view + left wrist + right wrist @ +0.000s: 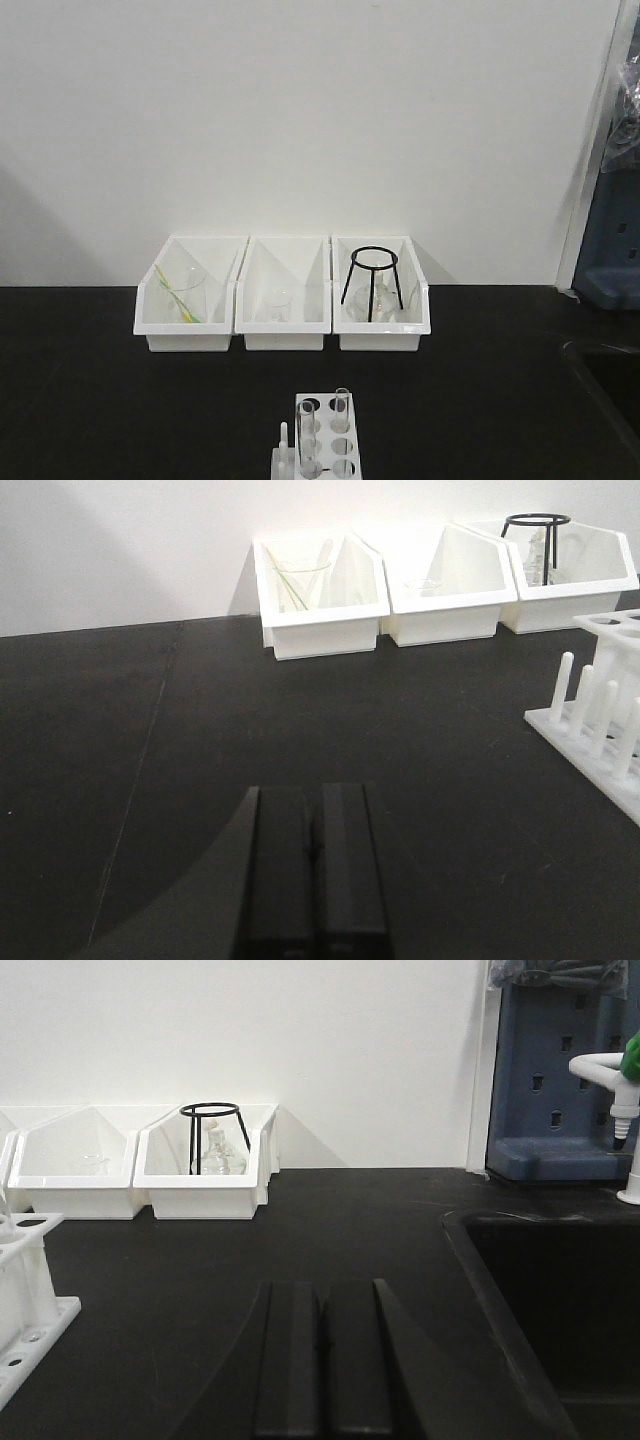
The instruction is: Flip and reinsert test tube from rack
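The small white rack (325, 440) stands at the front middle of the black bench, with round holes on top and short pegs on its left side. Two clear test tubes stand in it, one at the front left (306, 435) and one at the back right (342, 408). In the left wrist view the rack (600, 720) shows at the right edge, pegs facing me. In the right wrist view the rack (25, 1295) sits at the left edge. My left gripper (315, 795) is shut and empty, low over the bench. My right gripper (320, 1290) is likewise shut and holds nothing.
Three white open-front bins line the back wall: the left (190, 300) holds a beaker with a stirrer, the middle (283, 300) a small glass, the right (380, 295) a black wire stand and flask. A sink (560, 1290) lies at right, with a blue pegboard (565, 1070) behind it.
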